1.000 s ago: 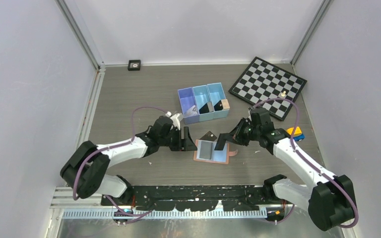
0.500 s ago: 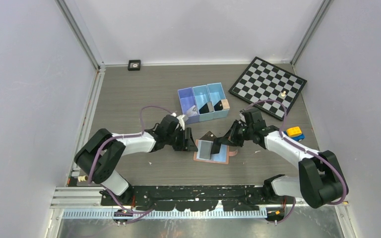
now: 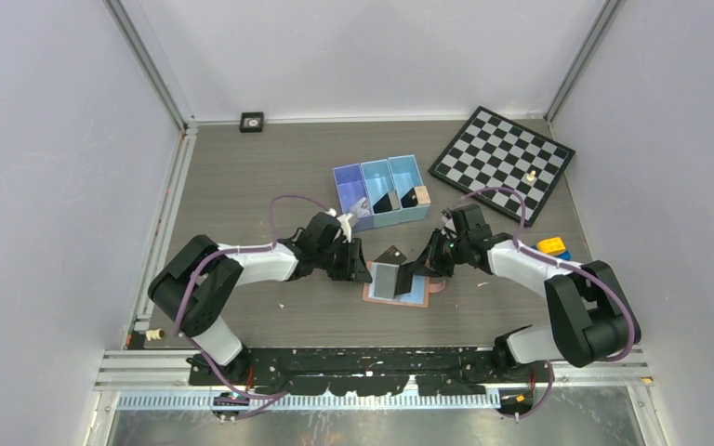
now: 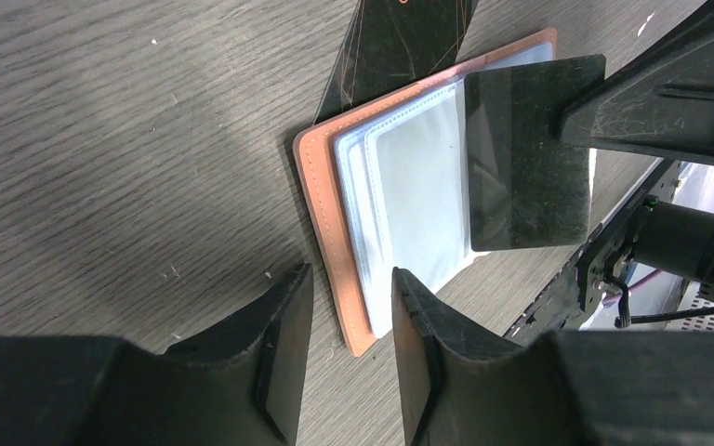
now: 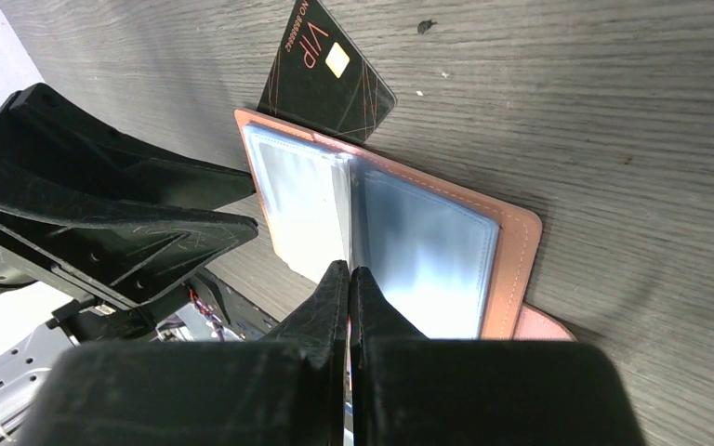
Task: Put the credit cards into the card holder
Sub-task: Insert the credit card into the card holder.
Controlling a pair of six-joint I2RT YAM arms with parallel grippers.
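The right gripper [image 5: 349,276] pinches a glossy black credit card [image 4: 525,153] over the open card holder [image 5: 428,251], whose salmon cover and clear sleeves lie flat on the wood-grain surface [image 5: 567,93]. The left gripper [image 4: 350,283], partly open and empty, sits at its stitched edge.

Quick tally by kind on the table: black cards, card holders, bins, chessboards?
Black cards: 4 (one held, one on the table, two in the bin)
Card holder: 1
Blue bin: 1
Chessboard: 1
Total: 7
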